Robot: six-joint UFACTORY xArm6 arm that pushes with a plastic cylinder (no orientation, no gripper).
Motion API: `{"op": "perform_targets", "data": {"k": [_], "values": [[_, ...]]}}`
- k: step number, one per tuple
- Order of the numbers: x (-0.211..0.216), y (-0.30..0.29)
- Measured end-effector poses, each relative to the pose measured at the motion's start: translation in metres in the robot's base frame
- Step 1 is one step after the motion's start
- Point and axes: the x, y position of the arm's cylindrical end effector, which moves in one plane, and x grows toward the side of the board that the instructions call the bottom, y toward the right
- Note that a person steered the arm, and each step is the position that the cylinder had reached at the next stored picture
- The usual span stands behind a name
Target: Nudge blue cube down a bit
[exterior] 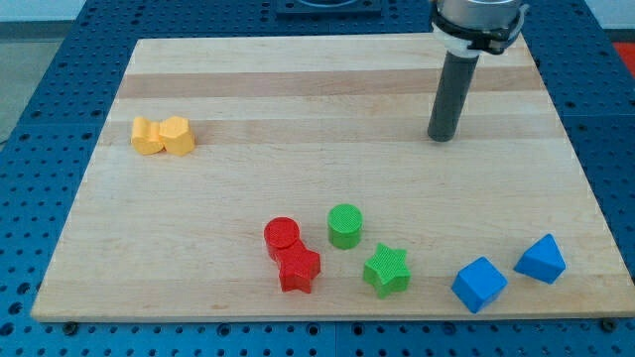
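The blue cube lies near the view's bottom right of the wooden board. A second blue block, wedge-like in shape, sits just to its right and slightly higher. My tip rests on the board in the upper right area, well above both blue blocks and a little to the left of the cube. It touches no block.
A red cylinder and a red star touch at the bottom centre. A green cylinder and a green star lie to their right. Two yellow blocks sit together at the left.
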Motion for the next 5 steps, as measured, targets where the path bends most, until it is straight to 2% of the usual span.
{"op": "perform_targets", "data": {"k": [2,3,4,5], "values": [[-0.01,-0.024],[-0.011,-0.095],[0.001,-0.131],[0.044,-0.069]]}}
